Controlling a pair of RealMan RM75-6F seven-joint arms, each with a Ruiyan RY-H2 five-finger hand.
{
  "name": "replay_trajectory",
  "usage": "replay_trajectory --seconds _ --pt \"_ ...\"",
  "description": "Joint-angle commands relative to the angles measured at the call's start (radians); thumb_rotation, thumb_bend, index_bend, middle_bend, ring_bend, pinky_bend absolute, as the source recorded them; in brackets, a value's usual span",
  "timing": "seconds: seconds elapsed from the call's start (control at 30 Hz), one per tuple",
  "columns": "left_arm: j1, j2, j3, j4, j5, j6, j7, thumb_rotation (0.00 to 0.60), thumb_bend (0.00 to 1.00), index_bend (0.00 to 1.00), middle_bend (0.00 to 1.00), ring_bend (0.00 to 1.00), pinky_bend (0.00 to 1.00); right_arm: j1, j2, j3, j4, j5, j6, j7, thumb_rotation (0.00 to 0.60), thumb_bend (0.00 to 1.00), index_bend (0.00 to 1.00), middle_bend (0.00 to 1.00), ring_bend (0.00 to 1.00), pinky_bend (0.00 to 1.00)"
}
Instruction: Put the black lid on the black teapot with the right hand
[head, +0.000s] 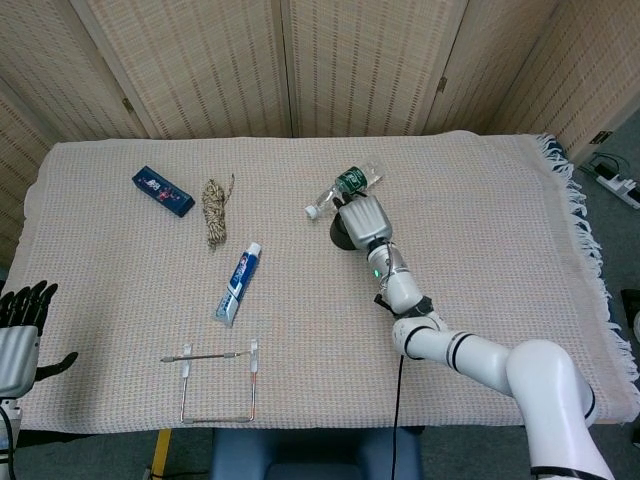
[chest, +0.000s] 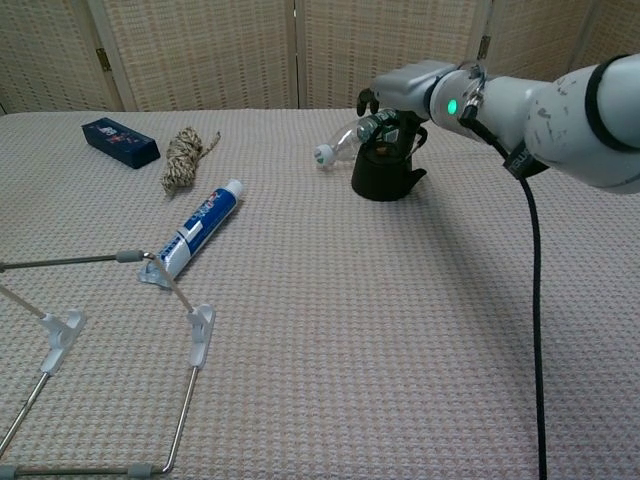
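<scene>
Right hand (chest: 400, 95) sits directly over the black teapot (chest: 386, 172), palm down, fingers (chest: 372, 102) curled toward the pot's mouth; whether it grips the black lid or has let go, cannot tell, though the lid itself shows on the pot below the hand in the chest view. Teapot stands upright around the middle of the table, toward the far edge, just beside a clear plastic bottle (head: 343, 190) lying on its side behind it. Lid, judging from the task, is small, rigid and light, probably smooth, so it could slip; best taken by the knob or pinched at the rim from above and lowered level so it seats in the opening. Pot is squat, dark, matte, with a short spout or handle stub sticking out to one side near the base; looks stiff and a bit heavy, unlikely to shift under a light touch. Seating step looks in progress or nearly finished, not confirmable. Left hand (head: 20, 330) hangs off the near left corner of the table, fingers apart, holding nothing. Further out: toothpaste tube (head: 237, 284) left of centre, bundle of twine (head: 214, 209) and a dark blue box (head: 162, 191) toward the far left, metal wire frame (head: 220, 383) by the near edge. Table is covered in a beige woven cloth (head: 500, 220).
</scene>
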Motion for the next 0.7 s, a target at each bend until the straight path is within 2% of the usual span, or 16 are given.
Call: replay_trajectory --seconds 0.03,0.17,0.27,0.4,0.47,0.53,0.7 --pt "-0.001 -0.003 0.001 0.001 0.001 -0.002 0.001 0.6 0.12 0.02 0.0 0.0 0.0 -0.034 0.055 -0.021 -0.092 -0.044 0.027 0.029 0.6 0.41 0.16 0.23 0.88 0.97" --pt "-0.002 -0.005 0.003 0.0 0.005 0.0 0.0 0.6 0.12 0.02 0.0 0.0 0.0 -0.058 0.097 -0.043 -0.177 -0.078 0.067 0.029 0.6 0.41 0.19 0.25 0.88 0.98" --pt "-0.002 -0.003 0.002 0.001 0.004 0.001 0.001 0.6 0.12 0.02 0.0 0.0 0.0 -0.11 0.168 -0.068 -0.299 -0.131 0.144 0.041 0.6 0.41 0.22 0.27 0.88 0.97" --pt "-0.01 -0.007 -0.002 0.006 0.002 -0.008 -0.001 0.6 0.12 0.02 0.0 0.0 0.0 -0.196 0.278 -0.095 -0.48 -0.177 0.25 0.07 0.6 0.41 0.23 0.27 0.83 0.89" --pt "-0.014 -0.01 -0.002 0.009 0.004 -0.011 -0.004 0.6 0.12 0.02 0.0 0.0 0.0 -0.25 0.339 -0.111 -0.568 -0.207 0.315 0.09 0.6 0.41 0.23 0.27 0.79 0.81" --pt "-0.015 -0.012 -0.003 0.012 0.004 -0.013 -0.006 0.6 0.12 0.02 0.0 0.0 0.0 -0.301 0.391 -0.128 -0.632 -0.23 0.366 0.116 0.6 0.41 0.23 0.27 0.72 0.7" --pt "-0.019 -0.019 -0.005 0.025 -0.004 -0.018 -0.002 0.6 0.12 0.02 0.0 0.0 0.0 -0.452 0.511 -0.204 -0.736 -0.345 0.496 0.213 0.6 0.41 0.2 0.3 0.41 0.36"
